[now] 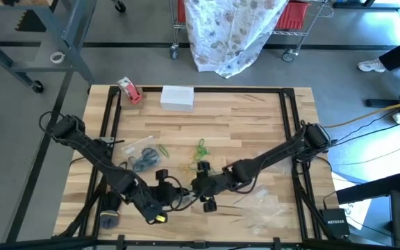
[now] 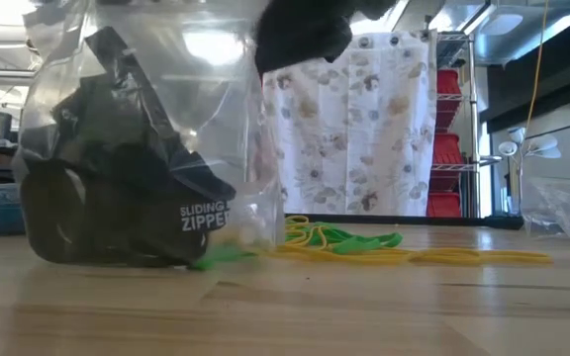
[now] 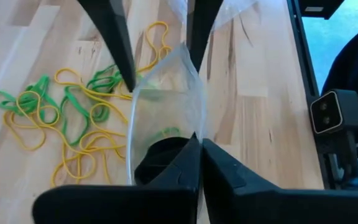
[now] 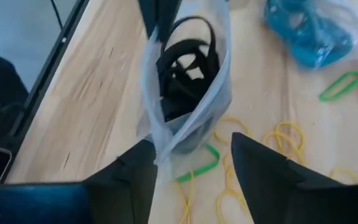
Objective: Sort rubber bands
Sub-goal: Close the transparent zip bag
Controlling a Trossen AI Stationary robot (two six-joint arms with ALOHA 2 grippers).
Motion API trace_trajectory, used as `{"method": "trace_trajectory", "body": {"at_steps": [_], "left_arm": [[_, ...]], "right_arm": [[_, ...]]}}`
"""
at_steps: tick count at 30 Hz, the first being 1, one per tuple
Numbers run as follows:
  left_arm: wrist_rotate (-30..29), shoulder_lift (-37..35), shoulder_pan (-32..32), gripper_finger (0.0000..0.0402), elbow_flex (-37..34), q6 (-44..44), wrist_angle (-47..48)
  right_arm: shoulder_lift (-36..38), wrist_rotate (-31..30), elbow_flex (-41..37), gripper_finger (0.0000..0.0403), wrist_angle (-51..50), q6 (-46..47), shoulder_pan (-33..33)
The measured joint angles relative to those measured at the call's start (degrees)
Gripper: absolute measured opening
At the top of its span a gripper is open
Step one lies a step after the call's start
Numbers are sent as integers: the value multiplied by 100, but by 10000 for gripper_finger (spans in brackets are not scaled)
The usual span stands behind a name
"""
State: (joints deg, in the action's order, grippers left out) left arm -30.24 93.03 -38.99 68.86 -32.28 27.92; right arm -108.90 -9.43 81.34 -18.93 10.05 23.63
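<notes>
The left gripper (image 3: 199, 163) is clamped on the rim of a clear plastic zip bag (image 4: 188, 93) holding black rubber bands (image 4: 185, 62). The right gripper (image 4: 191, 168) stands with fingers spread, one on each side of the bag's top rim. Loose thin green and yellow rubber bands (image 3: 73, 118) lie on the wooden tabletop (image 1: 242, 118) just beyond both grippers.

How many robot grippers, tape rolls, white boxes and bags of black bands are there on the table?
Grippers: 2 (left gripper, right gripper)
Tape roll: 1
White box: 1
Bag of black bands: 1
Total: 5
</notes>
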Motion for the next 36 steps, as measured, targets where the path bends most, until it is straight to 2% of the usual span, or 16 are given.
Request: {"method": "trace_trajectory", "body": {"at_steps": [7, 14, 19, 22, 28, 32, 36], "left_arm": [[-4, 0, 5, 1, -2, -28, -1], [-9, 0, 39, 1, -2, -27, -34], [-7, 0, 42, 1, -2, -26, -34], [-8, 0, 42, 1, -2, -16, -31], [-2, 0, 66, 8, -2, -53, -28], [-2, 0, 91, 32, 156, -89, 169], [17, -7, 90, 76, 572, -103, 727]], "right_arm": [[31, 330, 0, 173, -672, 234, -14], [33, 455, 0, 173, 114, 323, -10], [33, 4, 0, 167, 282, 307, -53], [15, -199, 0, 134, 396, 250, -51], [11, -194, 0, 14, 501, 14, -40], [9, -224, 2, 11, 357, 6, -40], [7, -417, 2, 3, 59, 15, -40]]}}
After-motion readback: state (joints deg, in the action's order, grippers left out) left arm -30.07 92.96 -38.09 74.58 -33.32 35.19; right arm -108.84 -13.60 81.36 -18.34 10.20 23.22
